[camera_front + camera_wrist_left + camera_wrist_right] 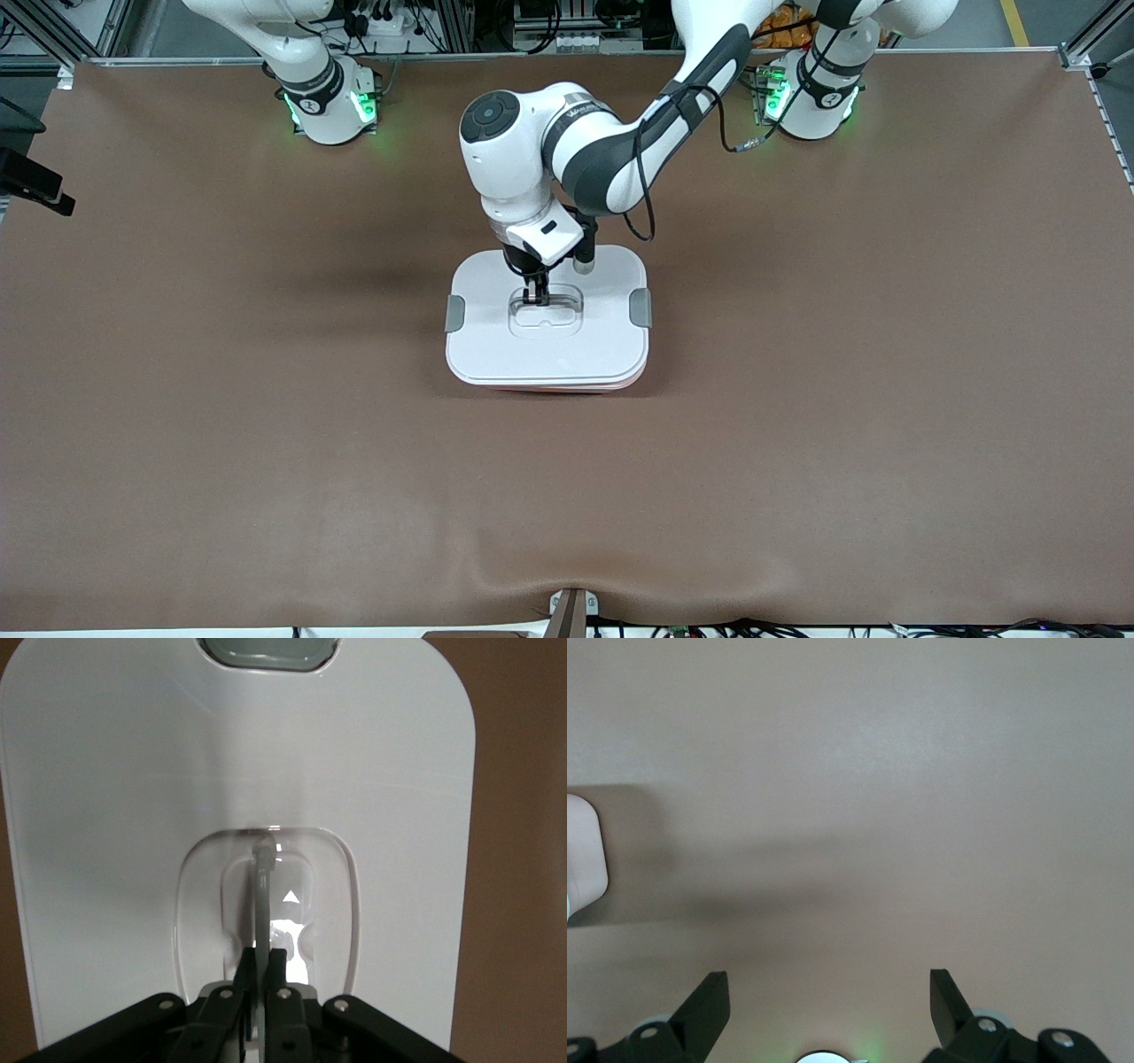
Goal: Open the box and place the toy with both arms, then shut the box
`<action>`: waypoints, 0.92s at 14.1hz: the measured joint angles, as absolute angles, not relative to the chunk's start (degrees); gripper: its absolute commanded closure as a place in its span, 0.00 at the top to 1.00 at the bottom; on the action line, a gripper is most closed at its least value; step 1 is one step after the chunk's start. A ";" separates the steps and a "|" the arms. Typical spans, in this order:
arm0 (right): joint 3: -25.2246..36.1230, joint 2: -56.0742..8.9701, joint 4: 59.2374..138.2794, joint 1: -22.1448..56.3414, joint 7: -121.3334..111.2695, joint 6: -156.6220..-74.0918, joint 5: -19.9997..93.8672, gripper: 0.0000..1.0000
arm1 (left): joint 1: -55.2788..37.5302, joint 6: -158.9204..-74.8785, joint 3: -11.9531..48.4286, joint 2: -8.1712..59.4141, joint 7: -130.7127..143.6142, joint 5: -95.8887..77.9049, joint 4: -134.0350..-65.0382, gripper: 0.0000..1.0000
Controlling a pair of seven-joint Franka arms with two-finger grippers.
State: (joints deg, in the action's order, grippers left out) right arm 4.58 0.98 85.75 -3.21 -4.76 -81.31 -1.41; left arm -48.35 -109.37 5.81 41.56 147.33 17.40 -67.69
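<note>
The brown table (266,425) carries the box (547,323) at its middle. My left gripper (536,299) is directly over its lid, clamped on the grey handle (263,895). My right gripper (828,1001) waits with fingers spread, over bare table.

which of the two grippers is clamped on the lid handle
The left gripper, reaching from its base to the box lid, is shut on the grey handle. The right gripper waits open over bare table.

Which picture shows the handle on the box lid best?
The left wrist view: the handle fills the middle, pinched by the left tool. The front view shows it small under the arm. The right wrist view misses it.
</note>
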 measured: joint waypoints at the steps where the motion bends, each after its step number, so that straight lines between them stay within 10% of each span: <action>1: 4.50 0.98 85.75 -3.21 -4.76 -81.31 -1.41 1.00 | -48.35 -109.30 5.80 41.64 147.33 17.40 -67.69 0.00; 13: 4.32 0.98 85.75 -3.20 -4.76 -81.31 -1.41 1.00 | -48.34 -109.16 5.73 42.00 147.33 17.41 -68.68 0.00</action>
State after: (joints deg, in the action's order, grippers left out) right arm 4.32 0.98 85.75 -3.20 -4.76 -81.31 -1.41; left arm -48.34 -109.16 5.73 42.00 147.33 17.41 -68.68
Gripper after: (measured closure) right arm 0.000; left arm 0.934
